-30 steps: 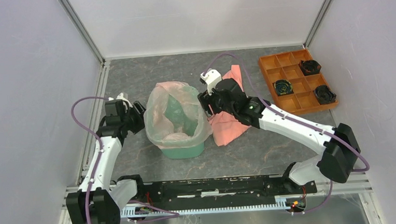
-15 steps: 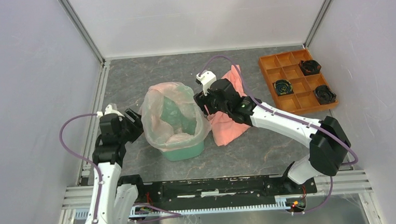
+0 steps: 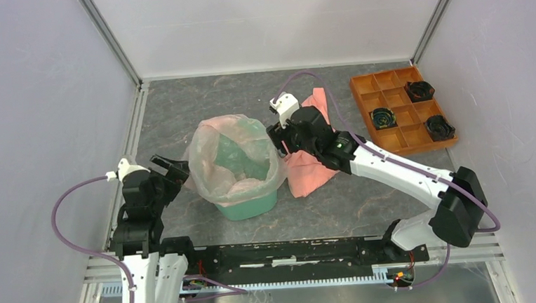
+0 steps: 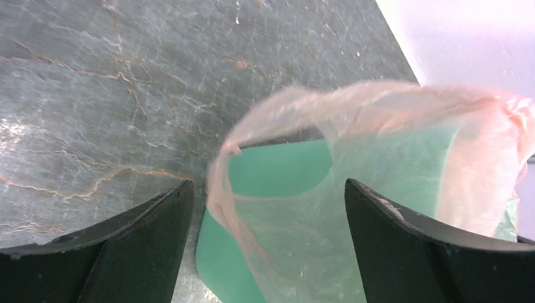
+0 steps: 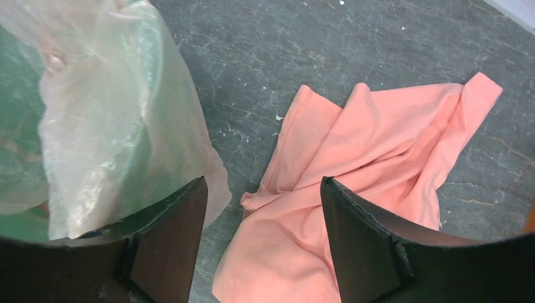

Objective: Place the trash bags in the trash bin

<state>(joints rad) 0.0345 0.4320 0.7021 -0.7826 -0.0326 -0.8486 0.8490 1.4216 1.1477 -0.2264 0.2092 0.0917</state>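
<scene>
Bag upright in bin, mouth up

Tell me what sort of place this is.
Probably a robotics lab test cell: white panels in aluminium framing enclose a grey table, with two arms bolted to a rail at its near edge.

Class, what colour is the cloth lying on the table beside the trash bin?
Plain salmon-orange, with no pattern. The cloth shows best in the right wrist view.
</scene>
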